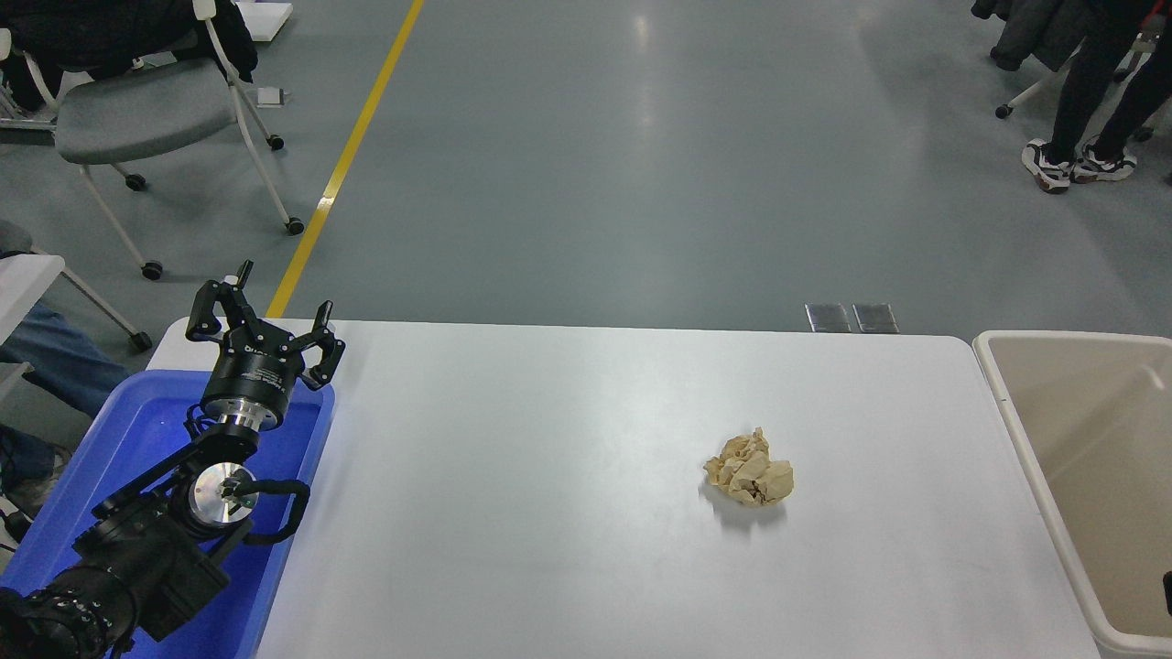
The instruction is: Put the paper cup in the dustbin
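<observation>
The paper cup does not show anywhere in this view. The beige dustbin (1071, 337) stands at the table's right end, cut off by the picture's right edge; the part of its inside that shows holds nothing I can make out. My left gripper (265, 318) is parked at the far left over the blue tray, fingers spread open and empty. My right gripper is out of view; only a dark sliver (1167, 592) shows at the right edge over the bin.
A crumpled tan paper ball (749, 469) lies on the white table (549, 476) right of centre. A bright blue tray (137, 430) sits at the left end. A wheeled chair (146, 110) and a person's legs (1085, 91) are on the floor beyond.
</observation>
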